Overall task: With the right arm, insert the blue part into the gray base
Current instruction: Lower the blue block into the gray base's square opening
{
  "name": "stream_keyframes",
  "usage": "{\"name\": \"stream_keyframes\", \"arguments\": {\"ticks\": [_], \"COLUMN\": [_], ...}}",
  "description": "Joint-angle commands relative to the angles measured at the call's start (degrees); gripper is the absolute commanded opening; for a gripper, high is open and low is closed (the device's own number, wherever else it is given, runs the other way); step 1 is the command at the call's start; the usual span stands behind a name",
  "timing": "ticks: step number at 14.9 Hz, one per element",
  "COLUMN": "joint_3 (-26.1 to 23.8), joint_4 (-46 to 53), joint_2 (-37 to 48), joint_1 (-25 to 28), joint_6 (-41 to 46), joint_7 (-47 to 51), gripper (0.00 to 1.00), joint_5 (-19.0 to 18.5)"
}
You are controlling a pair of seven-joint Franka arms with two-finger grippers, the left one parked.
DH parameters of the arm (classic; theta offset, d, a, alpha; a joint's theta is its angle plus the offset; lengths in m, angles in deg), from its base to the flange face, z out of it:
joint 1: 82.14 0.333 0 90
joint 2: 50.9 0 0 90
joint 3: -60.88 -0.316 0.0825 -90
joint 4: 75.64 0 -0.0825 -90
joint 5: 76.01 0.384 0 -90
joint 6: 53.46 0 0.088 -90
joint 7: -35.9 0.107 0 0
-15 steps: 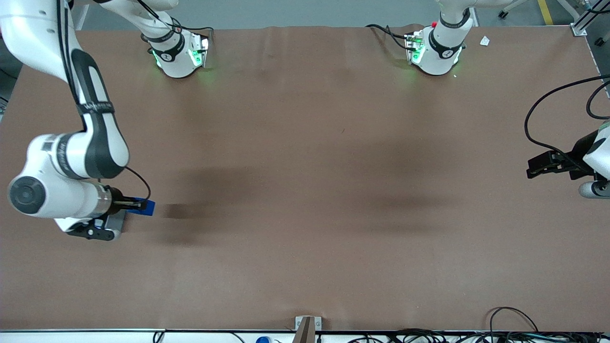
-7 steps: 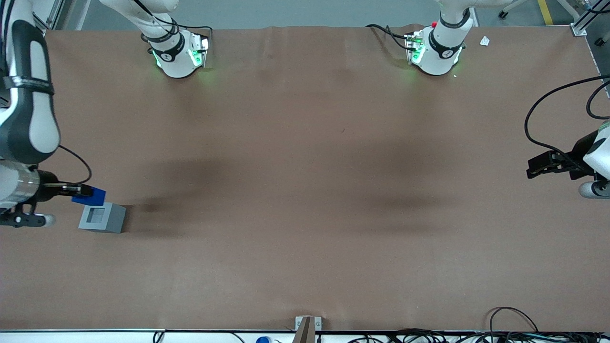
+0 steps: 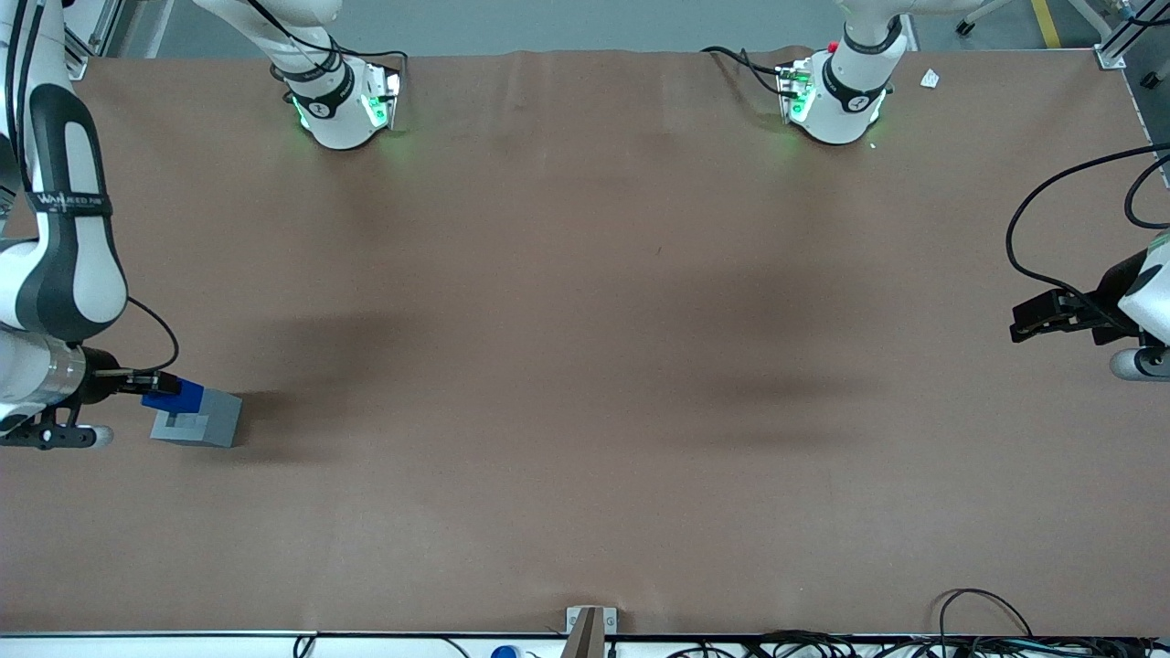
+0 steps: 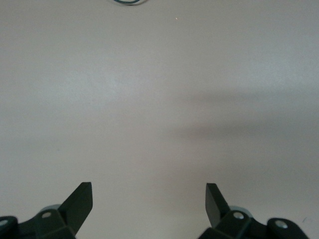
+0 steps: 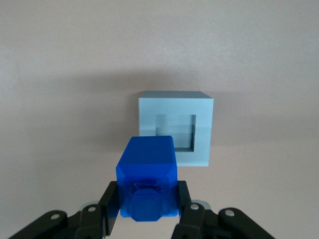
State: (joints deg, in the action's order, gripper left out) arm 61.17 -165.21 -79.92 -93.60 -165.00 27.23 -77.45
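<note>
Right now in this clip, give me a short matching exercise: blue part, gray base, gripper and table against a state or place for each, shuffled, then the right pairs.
Things:
1. blue part
2. gray base
3. gripper
4. table

States:
A. brown surface bearing the base
B. shut on a block, at the working arm's end of the table
C. standing on the table, its square recess unfilled
D. clamped between black fingers, over one edge of the base

Pairs: 1-D, 2-C, 3-B, 4-A

The right arm's black two-finger gripper (image 5: 148, 206) clamps a small bright blue plastic block (image 5: 147, 175), stub end toward the camera. The block hangs above one edge of a light gray plastic cube (image 5: 175, 127), partly covering its square recess.
</note>
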Motion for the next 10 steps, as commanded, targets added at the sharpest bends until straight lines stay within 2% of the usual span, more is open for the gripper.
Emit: {"name": "stream_keyframes", "arguments": {"ticks": [1, 7, 10], "joint_3": [-0.7, -0.8, -0.7], "joint_4": [-0.2, 0.0, 0.0], "joint_2": [0.4, -1.7, -2.2], "joint_1": [-1.4, -3.0, -3.1], "joint_6": [-0.7, -3.0, -3.2], "joint_7": [-0.7, -0.2, -0.4], "gripper": [0.0, 0.0, 0.0], "joint_5": [0.2, 0.6, 2.2]}}
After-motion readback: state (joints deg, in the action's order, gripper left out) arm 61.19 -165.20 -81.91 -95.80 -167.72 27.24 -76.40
